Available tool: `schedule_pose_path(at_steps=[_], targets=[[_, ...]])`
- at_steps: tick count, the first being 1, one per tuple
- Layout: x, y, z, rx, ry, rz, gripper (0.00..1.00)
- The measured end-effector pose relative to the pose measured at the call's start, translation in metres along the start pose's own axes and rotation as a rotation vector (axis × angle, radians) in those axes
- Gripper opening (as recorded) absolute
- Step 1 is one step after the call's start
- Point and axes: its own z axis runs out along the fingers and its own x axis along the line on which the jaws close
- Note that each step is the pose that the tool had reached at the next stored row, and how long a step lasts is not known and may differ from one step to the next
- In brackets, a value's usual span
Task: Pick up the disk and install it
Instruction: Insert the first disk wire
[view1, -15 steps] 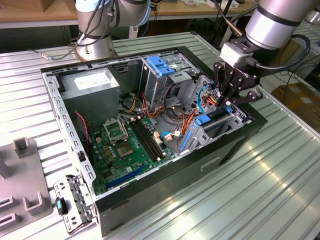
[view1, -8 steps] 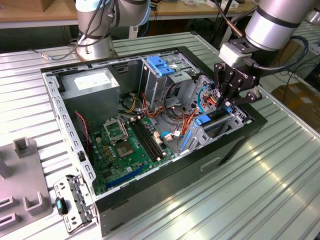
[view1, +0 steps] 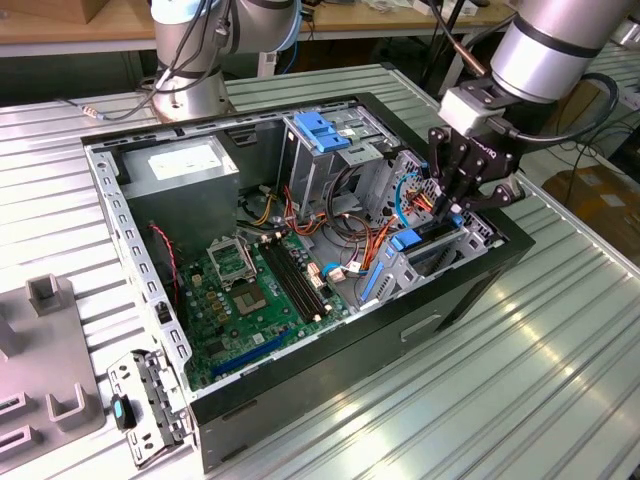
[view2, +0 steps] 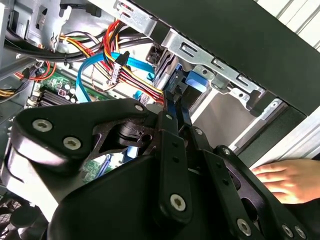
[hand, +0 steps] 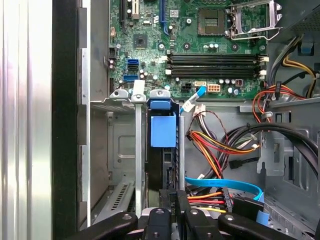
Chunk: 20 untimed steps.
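Now, the scene line by line:

Place of the disk: the disk (hand: 162, 145) stands on its edge inside a narrow metal bay (hand: 122, 150) of the open computer case (view1: 470, 290), at the exterior view's right end of the case, near the case wall.

Long axis of the disk: it runs along the bay, from the gripper (hand: 172, 202) toward the motherboard (hand: 200, 40); the bright blue end tab is at the far end, close to the board.

Direction from the jaws: the disk lies straight ahead of the jaws, in one line with them; in both wrist views the blue rail continues directly out of the fingertips.

Jaws: they are nearly closed, with only a thin gap, and they seem to pinch the near end of the disk; the contact itself is partly hidden by the fingers (view2: 172, 150).

State of the work: I judge the disk is already most of the way into the bay.

Beside it: bundled cables (hand: 220, 145) lie just beside the bay, and a hand (view2: 280, 180) rests outside the case.
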Motion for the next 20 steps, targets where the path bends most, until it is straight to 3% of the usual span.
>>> schedule_pose_path(at_steps=[6,8,20], targets=[[0.0005,0.0005,0.0000,0.0000,0.0000,-0.010,0.17],[0.0005,0.0011,0.0001,0.0011,0.0001,-0.033,0.17],[0.0005,-0.0001,0.0001,0.0012,0.0003,-0.034,0.17]])
